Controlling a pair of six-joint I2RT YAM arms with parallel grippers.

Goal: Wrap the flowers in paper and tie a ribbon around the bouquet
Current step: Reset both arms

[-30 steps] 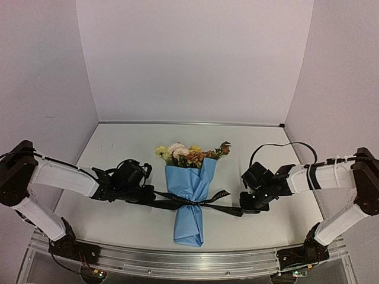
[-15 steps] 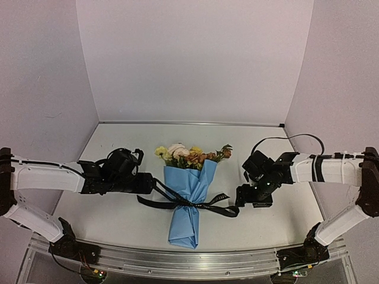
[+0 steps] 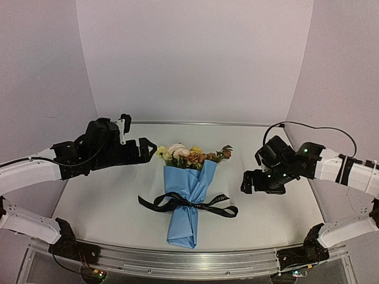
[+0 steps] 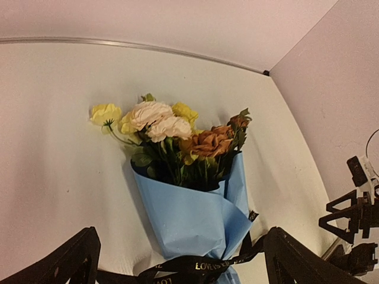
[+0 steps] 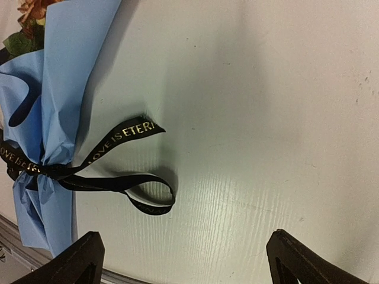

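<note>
Rail [image 3: 177,260] of bare metal runs along the near edge of the table [image 3: 106,207], with an arm base bolted toward each end. Just beyond it the bouquet [image 3: 177,228] lies flat near the middle of the table, narrow tail pointing near and mouth pointing far. The paper [image 3: 190,180], light blue face out, is folded into a cone and pinched in below its middle by the ribbon [image 3: 185,204], which is knotted round it. Black loops and tails lie on the table to the left and right of the knot. The right wrist view shows pale lettering along the band, only partly readable where it twists. Both claws are clear of the bouquet. The right gripper [image 3: 247,182] stands right of the cone, apart from the ribbon's right end, its fingers [image 5: 77,260] spread wide over bare table. Farther back, the left gripper [image 3: 148,151] hangs just left of the blooms, fingers [image 4: 71,263] spread wide too. In its own view the cone's tail is cut off below the ribbon. The flowers [image 3: 189,155] poke out of the cone's far mouth in yellow, cream and rust with green leaves, their stems hidden inside the paper. A black cable [image 3: 308,126] arcs above the right arm, and pale walls [image 3: 195,59] close the far side.
</note>
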